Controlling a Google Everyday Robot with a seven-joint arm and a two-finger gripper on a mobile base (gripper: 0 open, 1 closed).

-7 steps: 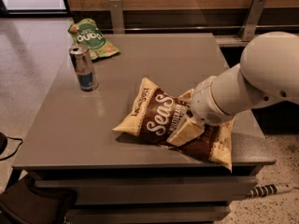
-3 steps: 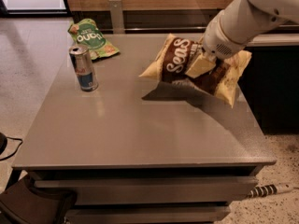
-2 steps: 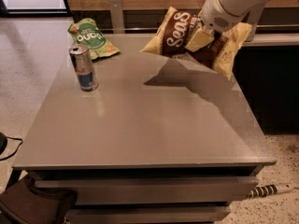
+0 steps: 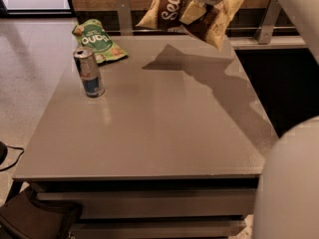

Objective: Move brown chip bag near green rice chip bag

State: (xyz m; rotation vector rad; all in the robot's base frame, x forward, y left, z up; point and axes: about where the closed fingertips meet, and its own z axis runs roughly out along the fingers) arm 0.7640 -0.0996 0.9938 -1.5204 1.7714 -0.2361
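Observation:
The brown chip bag hangs in the air above the table's far edge, at the top centre of the camera view, its top cut off by the frame. My gripper is shut on its middle, with a cream finger across the bag. The bag's shadow falls on the table below it. The green rice chip bag lies flat at the table's far left corner, well left of the held bag.
A silver-and-blue can stands upright on the grey table, just in front of the green bag. My arm fills the right edge. A wooden wall with metal brackets runs behind the table. Tiled floor lies to the left.
The gripper has lifted the brown chip bag off the table's right side and carried it up and toward the far edge. The can and green bag have not moved.

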